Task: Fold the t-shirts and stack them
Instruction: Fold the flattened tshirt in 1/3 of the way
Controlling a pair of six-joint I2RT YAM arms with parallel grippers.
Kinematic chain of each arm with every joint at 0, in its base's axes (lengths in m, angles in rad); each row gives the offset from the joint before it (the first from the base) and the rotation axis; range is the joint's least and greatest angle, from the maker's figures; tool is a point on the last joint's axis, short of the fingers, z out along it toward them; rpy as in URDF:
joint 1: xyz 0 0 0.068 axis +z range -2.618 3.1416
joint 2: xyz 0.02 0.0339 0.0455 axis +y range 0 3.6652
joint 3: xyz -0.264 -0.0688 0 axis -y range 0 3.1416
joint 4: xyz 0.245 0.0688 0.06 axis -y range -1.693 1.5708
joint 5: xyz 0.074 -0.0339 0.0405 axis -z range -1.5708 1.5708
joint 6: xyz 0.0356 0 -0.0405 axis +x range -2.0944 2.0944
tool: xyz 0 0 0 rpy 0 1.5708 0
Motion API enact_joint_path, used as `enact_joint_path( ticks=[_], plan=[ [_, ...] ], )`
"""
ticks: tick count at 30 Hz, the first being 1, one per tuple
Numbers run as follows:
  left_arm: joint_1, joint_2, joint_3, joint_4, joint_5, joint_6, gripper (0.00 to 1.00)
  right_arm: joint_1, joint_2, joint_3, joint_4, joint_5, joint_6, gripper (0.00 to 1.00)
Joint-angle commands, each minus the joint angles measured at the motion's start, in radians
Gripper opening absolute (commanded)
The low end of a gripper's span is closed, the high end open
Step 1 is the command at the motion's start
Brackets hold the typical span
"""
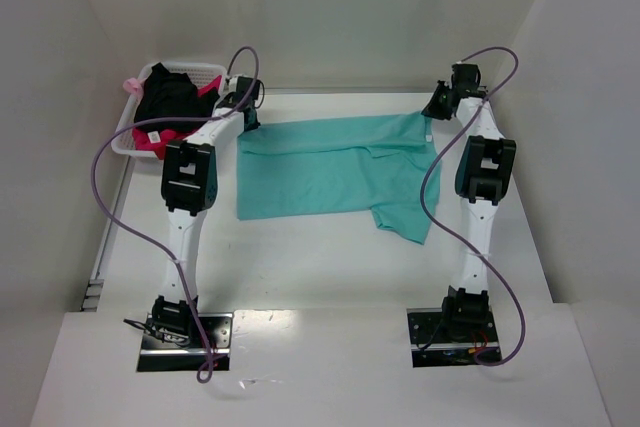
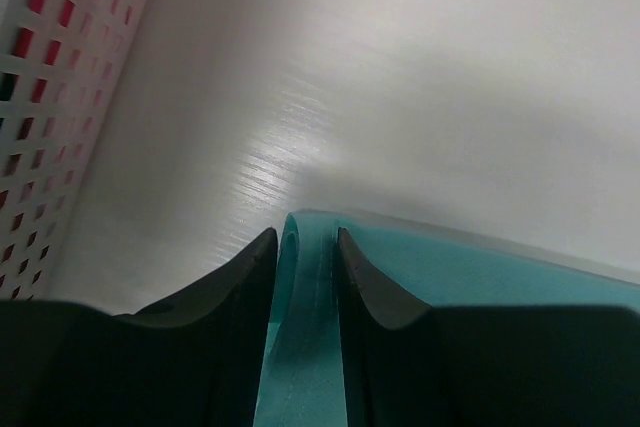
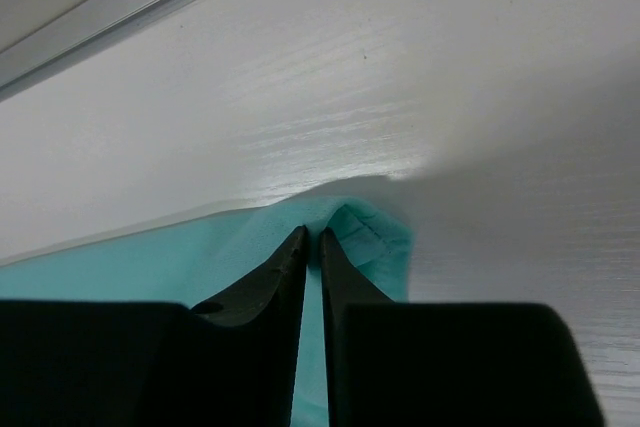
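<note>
Two grippers, one shirt. The teal t-shirt (image 1: 330, 172) lies spread across the far half of the table (image 1: 320, 267), w/ one sleeve (image 1: 405, 219) poking out toward the near right. The left gripper (image 2: 307, 239) sits at the shirt's far-left corner, just beside the basket (image 1: 122, 144). Its jaws are narrow but not touching, w/ a thick fold of teal cloth filling the gap, so it looks pinched. The right gripper (image 3: 309, 235) is at the far-right corner, jaws nearly together, clamped on a thin sliver of the hem. The black t-shirt (image 1: 170, 97) and pink-red t-shirt (image 1: 168, 139) are bunched in the basket, not yet touched.

Step in hand, by my read: both far corners are gripped, ready to lift and fold toward the near edge.

How to do it well:
- Raise both arms together & level, else the far edge skews.
- Hold light tension L-to-R so the middle doesn't sag or crease, but don't overstretch. The R pinch is right at the cloth's edge and prob. slips first.
- Lift only enough to clear the cloth below, then bring the far edge over & lay it along the near edge.
- Mind the loose sleeve. It needs to end up inside the fold, not hanging out.
- L arm: pull away from the basket, not along it, to avoid snagging the lattice.
- Let go only once the cloth rests flat.
</note>
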Motion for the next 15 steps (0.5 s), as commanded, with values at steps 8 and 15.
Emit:
enact_joint_path(
  ticks=[8,15],
  plan=[
    [-0.011,-0.031,0.039,0.045,-0.029,-0.026,0.43,-0.044,0.005,0.047,-0.011,0.016,0.007,0.04],
    [-0.011,0.001,0.081,0.045,-0.010,-0.017,0.35,-0.075,-0.015,0.047,-0.020,0.039,0.016,0.03]
  ],
)
